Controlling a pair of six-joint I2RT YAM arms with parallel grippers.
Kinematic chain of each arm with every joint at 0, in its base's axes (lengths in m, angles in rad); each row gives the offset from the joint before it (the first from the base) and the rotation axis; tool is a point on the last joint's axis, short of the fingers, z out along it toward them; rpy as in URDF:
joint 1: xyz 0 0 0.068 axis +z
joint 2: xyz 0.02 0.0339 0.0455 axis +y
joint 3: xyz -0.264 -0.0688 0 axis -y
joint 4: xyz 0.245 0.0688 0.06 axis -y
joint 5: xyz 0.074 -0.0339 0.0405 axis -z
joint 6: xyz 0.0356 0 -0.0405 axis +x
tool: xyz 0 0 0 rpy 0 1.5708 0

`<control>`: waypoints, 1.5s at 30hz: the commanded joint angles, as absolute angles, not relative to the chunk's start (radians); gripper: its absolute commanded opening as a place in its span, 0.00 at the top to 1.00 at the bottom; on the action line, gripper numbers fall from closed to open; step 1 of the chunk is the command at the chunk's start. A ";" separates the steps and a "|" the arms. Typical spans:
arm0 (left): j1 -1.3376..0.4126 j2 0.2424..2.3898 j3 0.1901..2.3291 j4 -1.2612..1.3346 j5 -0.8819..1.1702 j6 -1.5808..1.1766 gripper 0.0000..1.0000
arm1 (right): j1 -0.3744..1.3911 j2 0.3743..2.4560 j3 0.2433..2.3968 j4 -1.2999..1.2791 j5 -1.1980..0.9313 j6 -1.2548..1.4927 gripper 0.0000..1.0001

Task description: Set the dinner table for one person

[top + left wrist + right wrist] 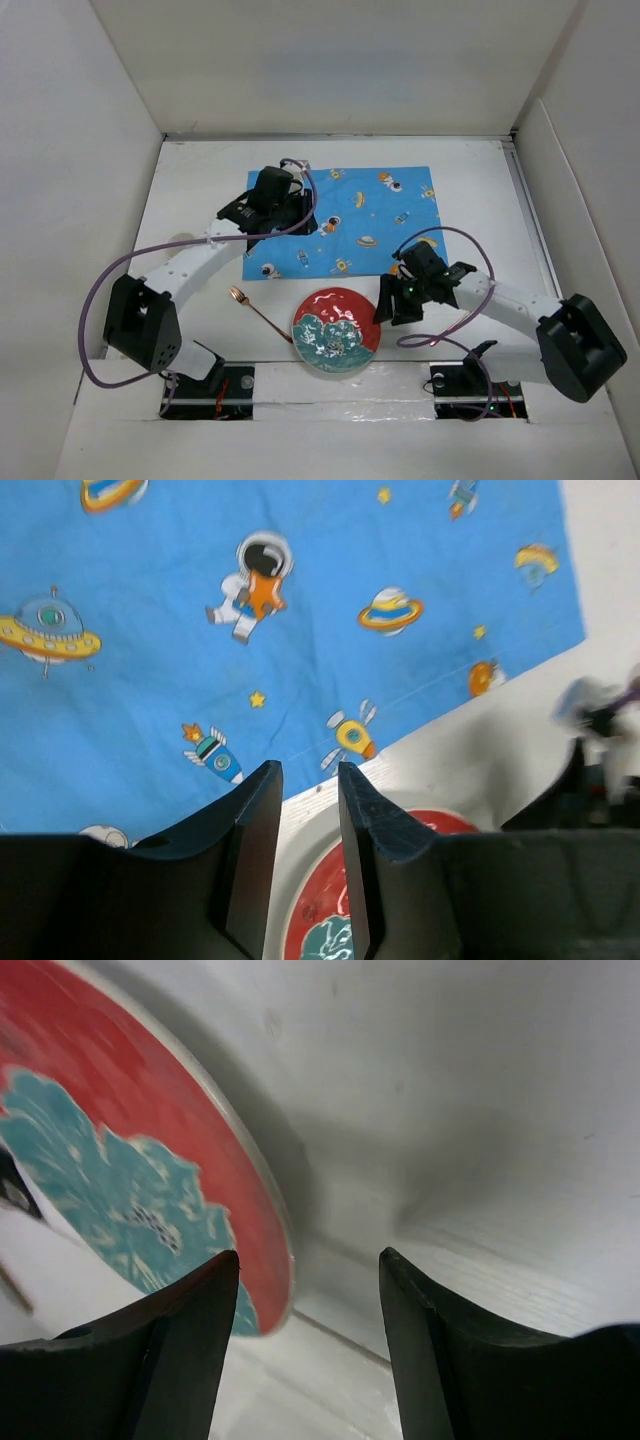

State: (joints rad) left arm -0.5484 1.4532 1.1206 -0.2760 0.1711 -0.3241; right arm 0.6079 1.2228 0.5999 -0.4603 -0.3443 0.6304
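The white dinner table carries a blue space-print placemat at its middle back. A red and teal plate lies on the bare table at the near edge, in front of the placemat. A copper fork lies left of the plate. My left gripper hovers over the placemat's left part, its jaws a narrow gap apart and empty. In the left wrist view it hangs over the placemat's edge and the plate. My right gripper is open at the plate's right rim, low over the table.
White walls enclose the table on the left, back and right. The right arm's purple cable loops over the table near the plate. Bare tabletop shows left of the placemat and right of it.
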 commanded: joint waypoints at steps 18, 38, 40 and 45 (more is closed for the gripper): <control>-0.499 1.270 1.397 -0.359 0.046 -0.324 0.65 | 0.503 1.594 0.443 0.040 -0.707 0.614 1.00; -0.499 1.267 1.485 -0.365 -0.074 -0.295 0.55 | 0.259 1.487 1.050 -0.172 -0.783 0.735 1.00; -0.499 1.264 1.477 -0.368 -0.072 -0.288 0.55 | 0.250 1.560 1.130 -0.146 -0.758 0.761 1.00; -0.499 1.259 1.470 -0.380 -0.080 -0.267 0.55 | 0.250 1.744 1.275 -0.083 -0.775 0.825 1.00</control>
